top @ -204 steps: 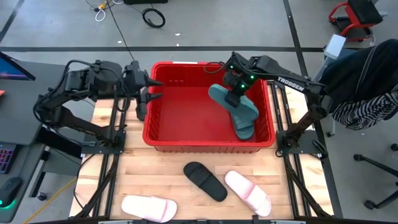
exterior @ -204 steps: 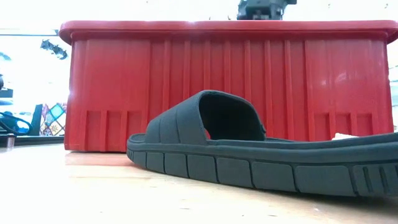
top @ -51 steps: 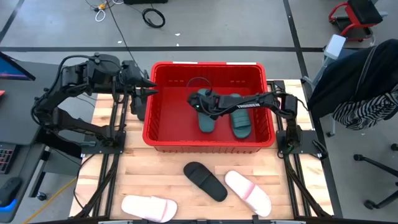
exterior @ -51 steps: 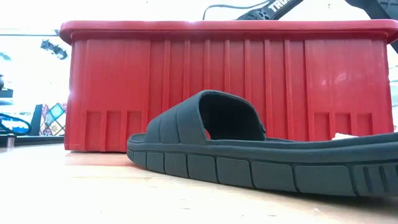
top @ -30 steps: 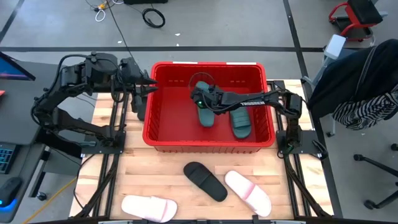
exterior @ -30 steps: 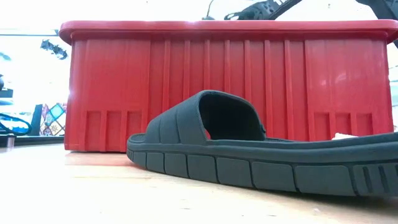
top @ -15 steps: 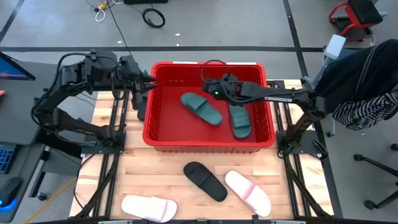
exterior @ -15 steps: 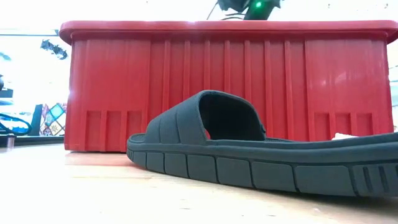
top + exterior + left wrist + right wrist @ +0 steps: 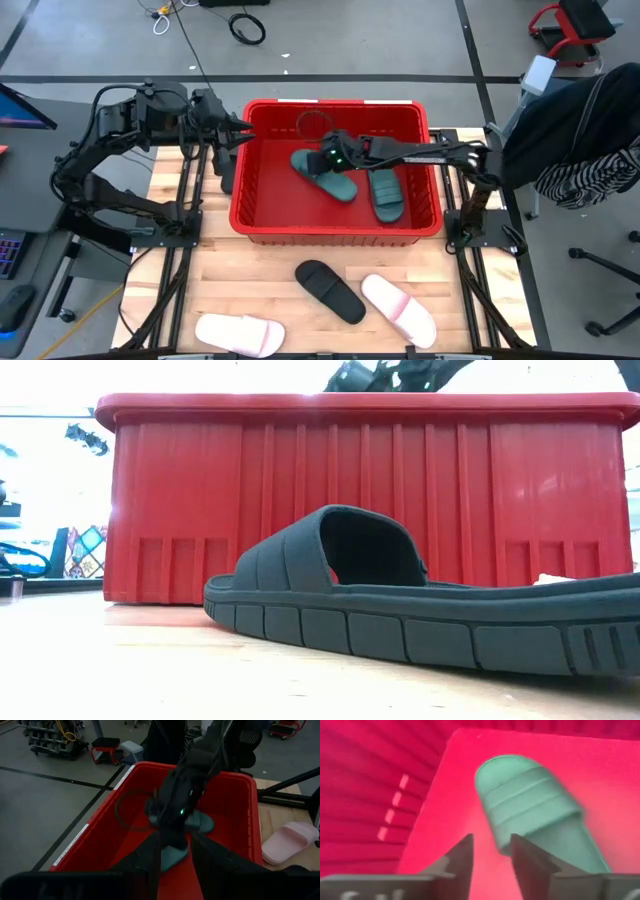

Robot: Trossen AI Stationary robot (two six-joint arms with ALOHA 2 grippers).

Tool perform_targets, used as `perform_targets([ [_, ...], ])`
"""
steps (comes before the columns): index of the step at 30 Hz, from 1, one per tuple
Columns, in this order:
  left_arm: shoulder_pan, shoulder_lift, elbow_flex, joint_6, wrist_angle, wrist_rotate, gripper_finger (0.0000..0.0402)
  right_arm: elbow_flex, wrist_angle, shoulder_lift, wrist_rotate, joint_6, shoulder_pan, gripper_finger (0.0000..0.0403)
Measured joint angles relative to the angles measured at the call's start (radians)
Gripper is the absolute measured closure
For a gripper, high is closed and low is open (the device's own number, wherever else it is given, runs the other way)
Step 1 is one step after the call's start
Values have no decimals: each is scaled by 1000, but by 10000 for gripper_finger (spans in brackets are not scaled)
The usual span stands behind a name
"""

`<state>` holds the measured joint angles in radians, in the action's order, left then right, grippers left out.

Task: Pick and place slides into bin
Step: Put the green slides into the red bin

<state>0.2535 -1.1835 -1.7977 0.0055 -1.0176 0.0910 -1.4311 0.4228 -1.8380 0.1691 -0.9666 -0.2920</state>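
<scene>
High view: right gripper [image 9: 327, 160] low inside the bin [image 9: 262, 218], over the left teal slide [image 9: 322, 174], whose long axis runs diagonally; second teal slide [image 9: 386, 194] just beside. Black slide [image 9: 330, 291] and two pink slides [image 9: 399, 309] on the table, in front of the bin. Left gripper [image 9: 240, 134] waiting at the bin's left rim.

Low view: black slide [image 9: 420, 610] lying lengthwise before the bin wall [image 9: 200, 490].

Right wrist view: fingers [image 9: 460, 860] narrowly parted, holding nothing; teal slide [image 9: 535, 815] just ahead.

Left wrist view: own fingers slightly apart, empty.

Right gripper [image 9: 322, 160] extended (fingers parted), left gripper [image 9: 240, 133] waiting
</scene>
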Motion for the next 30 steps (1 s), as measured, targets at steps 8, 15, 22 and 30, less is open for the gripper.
perform_targets([
  [8, 0, 0, 0, -2, -5, 0, 293, 0, -30, -115, -22, 184, 35, 171],
  [15, 0, 0, 0, -2, -3, 0, 294, 0, -54, -169, -16, 179, 41, 169],
  [22, 0, -1, 0, -2, 16, 0, 294, 0, -103, -229, 30, 146, 35, 205],
  [30, 0, -1, 0, 3, 19, 0, 294, 0, -212, -228, 36, -23, 9, 323],
])
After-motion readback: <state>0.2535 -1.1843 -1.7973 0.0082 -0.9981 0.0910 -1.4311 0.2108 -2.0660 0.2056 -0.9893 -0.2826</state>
